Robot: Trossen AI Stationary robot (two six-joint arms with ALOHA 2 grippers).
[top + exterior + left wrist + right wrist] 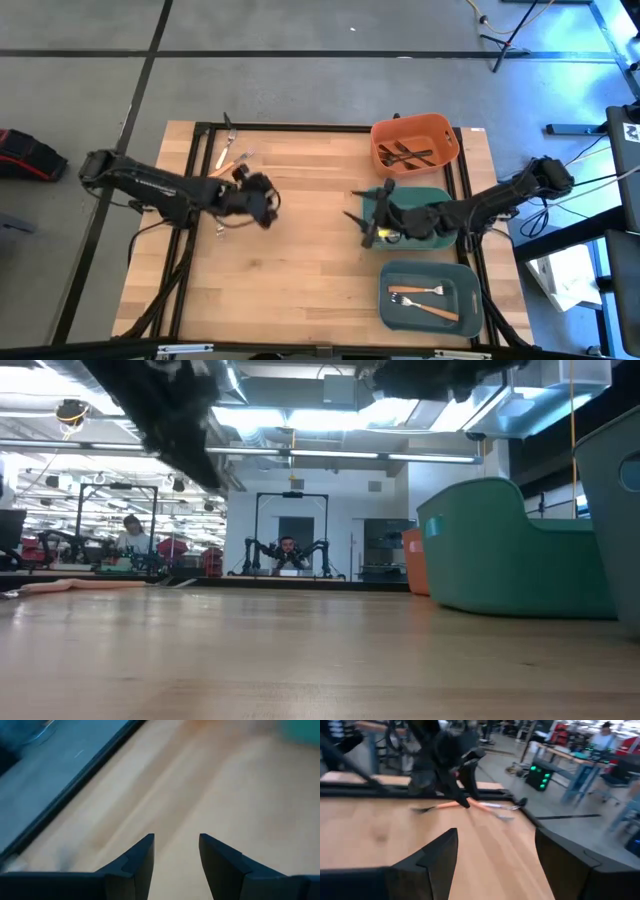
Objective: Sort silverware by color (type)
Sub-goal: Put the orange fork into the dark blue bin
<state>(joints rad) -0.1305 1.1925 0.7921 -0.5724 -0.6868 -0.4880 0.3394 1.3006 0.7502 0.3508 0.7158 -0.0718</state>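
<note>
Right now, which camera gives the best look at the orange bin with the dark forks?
The high view: it looks straight down into the orange bin and shows the dark forks inside. The low view shows only a sliver of the bin's side behind the teal bin. Neither wrist view shows it.

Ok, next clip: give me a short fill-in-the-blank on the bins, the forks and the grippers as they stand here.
1. The dark forks lie in the ____ bin.
2. The grey bin holds forks with ____ handles.
3. The left gripper hangs over the table with its fingers ____.
4. The right gripper is at the ____ bin.

Missing words: orange; orange-tan; open; teal
</note>
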